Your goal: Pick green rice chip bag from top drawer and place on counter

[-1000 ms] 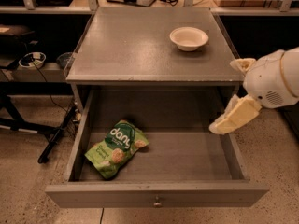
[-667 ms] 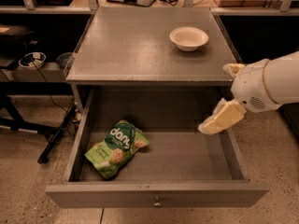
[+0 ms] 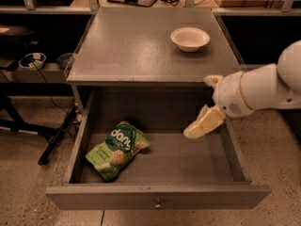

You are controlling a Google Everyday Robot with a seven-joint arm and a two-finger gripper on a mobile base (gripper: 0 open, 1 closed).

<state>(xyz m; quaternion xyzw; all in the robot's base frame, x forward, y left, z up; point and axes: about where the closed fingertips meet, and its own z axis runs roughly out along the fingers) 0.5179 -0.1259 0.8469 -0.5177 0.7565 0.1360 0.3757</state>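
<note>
Progress is slight: the drawer [image 3: 225, 197] is pulled out, but the bag [image 3: 117, 149] lies flat on its floor at the front left, ungrasped. The gripper [image 3: 203, 124] hangs over the drawer's right side, well apart from the bag, carrying nothing; it is open. Reaching, grasping, lifting and setting the bag on the counter [image 3: 136, 46] all remain. Count: one bag, one drawer, one bowl [image 3: 190, 38] on the counter, one gripper.

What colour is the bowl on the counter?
White bowl, camera view; end effector over the top drawer, right side.
</note>
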